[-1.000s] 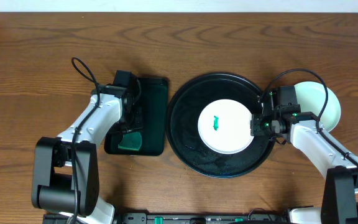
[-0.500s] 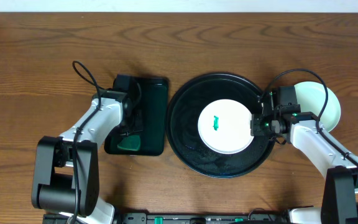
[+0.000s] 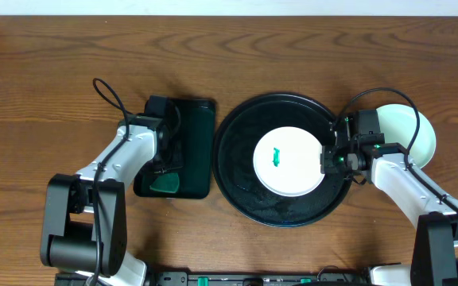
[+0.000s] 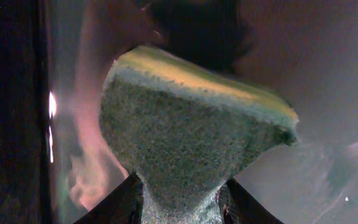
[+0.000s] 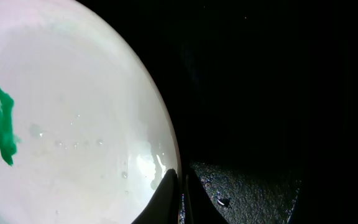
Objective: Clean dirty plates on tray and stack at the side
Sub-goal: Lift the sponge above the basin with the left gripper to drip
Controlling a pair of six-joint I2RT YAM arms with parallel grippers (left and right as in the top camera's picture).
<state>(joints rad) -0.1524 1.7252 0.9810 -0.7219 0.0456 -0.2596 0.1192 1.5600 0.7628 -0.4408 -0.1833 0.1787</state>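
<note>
One white plate (image 3: 289,161), green smear (image 3: 277,156) at centre, lies on round black tray (image 3: 237,187), right of middle. Right gripper (image 5: 179,190) pinched together on plate's right rim. Left gripper (image 4: 182,208) clamped on sponge (image 4: 191,124), over rectangular black tray (image 3: 201,119). Pale plate (image 3: 421,137) on wooden table (image 3: 54,71), just right of round tray, partly under right arm.

No readable text, label, brand, number or sign (in any of the three views)
</note>
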